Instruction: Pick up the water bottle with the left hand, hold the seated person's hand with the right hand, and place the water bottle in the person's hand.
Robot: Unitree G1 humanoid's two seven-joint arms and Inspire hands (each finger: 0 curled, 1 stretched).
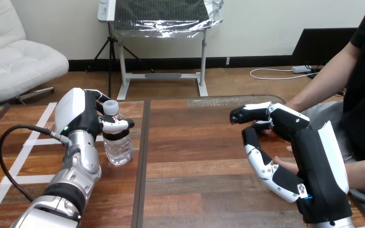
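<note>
Left hand (83,116) grips the water bottle (119,151), not yet lifted off the table (195,142). Right hand (309,142), fingers spread, sits beside the person's hand (285,164); no clasp evident. Handover outstanding.

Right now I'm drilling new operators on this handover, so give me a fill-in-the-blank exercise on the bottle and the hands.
1. The water bottle stands ___ on the table.
2. The robot's ___ has its fingers curled round the bottle's body.
3. The person's hand lies at the table's ___ side, by the right hand.
Missing: upright; left hand; right.
</note>
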